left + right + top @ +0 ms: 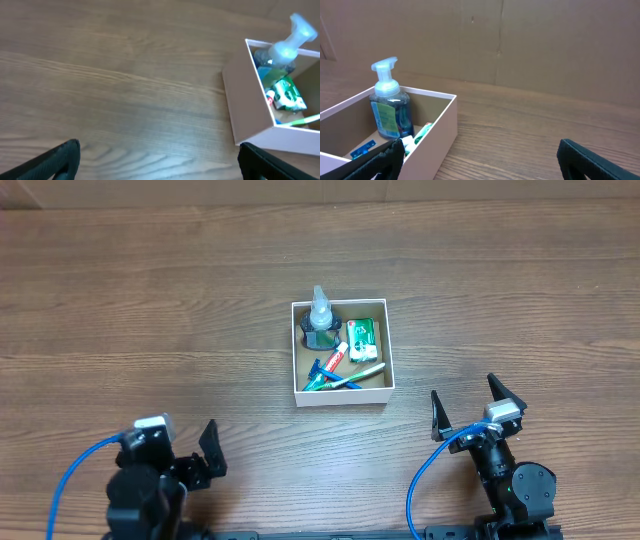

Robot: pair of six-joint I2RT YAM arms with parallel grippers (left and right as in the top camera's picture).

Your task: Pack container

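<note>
The container (342, 393) is a small square white box with a brown inside, at the middle of the table. In it stand a dark bottle with a clear pump nozzle (320, 315), a green packet (361, 339), a red-and-white tube (335, 359) and blue and green items (330, 381). It also shows in the left wrist view (247, 105) and the right wrist view (437, 132). My left gripper (190, 455) is open and empty at the front left, far from the box. My right gripper (478, 405) is open and empty at the front right of the box.
The wooden table (150, 310) runs out on all sides of the box. A brown cardboard wall (545, 45) stands behind the table in the right wrist view. Blue cables (70, 480) hang by both arm bases at the front edge.
</note>
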